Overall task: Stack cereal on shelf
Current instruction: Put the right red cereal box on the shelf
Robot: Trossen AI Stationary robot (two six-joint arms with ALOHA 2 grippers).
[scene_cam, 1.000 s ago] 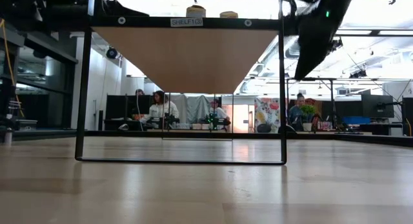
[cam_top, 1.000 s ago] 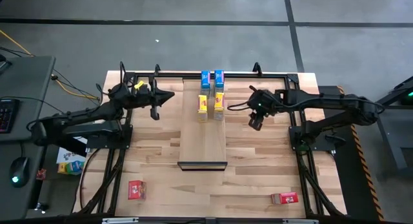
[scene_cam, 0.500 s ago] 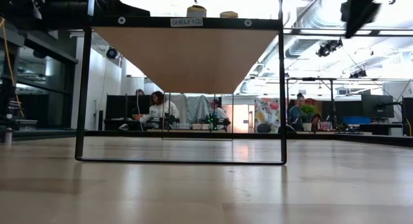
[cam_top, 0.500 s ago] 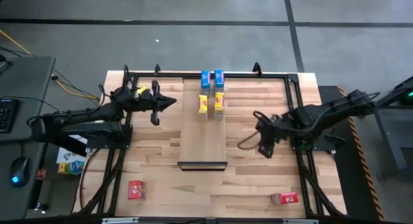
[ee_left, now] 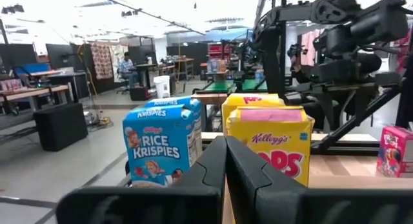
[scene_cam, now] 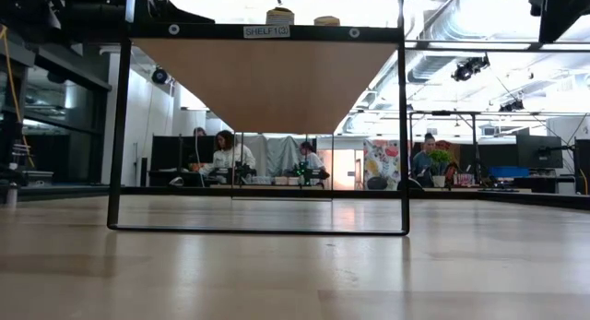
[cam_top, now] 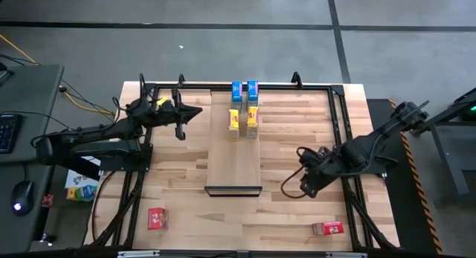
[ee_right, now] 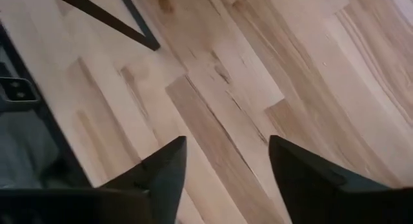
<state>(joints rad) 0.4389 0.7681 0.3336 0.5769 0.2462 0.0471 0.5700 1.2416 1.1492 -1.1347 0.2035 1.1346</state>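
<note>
From above, six boxes are counted: two blue (cam_top: 244, 90) at the far end of the shelf (cam_top: 234, 165), two yellow (cam_top: 243, 120) just in front of them, and two red on the table, one (cam_top: 157, 218) near the left front corner and one (cam_top: 328, 228) near the right front. The left gripper (cam_top: 186, 114) hangs left of the shelf, level with the yellow boxes and apart from them. The right gripper (cam_top: 309, 185) sits over bare table right of the shelf's near end, between the shelf and the right red box, touching neither.

At table height, the shelf's (scene_cam: 267, 76) underside shows in a dark frame (scene_cam: 402, 126); the ends of two boxes show above its front edge. People (scene_cam: 226, 154) sit at desks in the room behind.

Left wrist: fingers (ee_left: 213, 175) pressed together with nothing between them, pointing at one blue (ee_left: 161, 143) and one yellow box (ee_left: 270, 143), a second of each close behind; a red box (ee_left: 395, 150) shows at the edge.

Right wrist: fingers (ee_right: 164, 166) spread apart and empty over the tabletop (ee_right: 245, 88), with a corner of the frame (ee_right: 116, 20) beyond.
</note>
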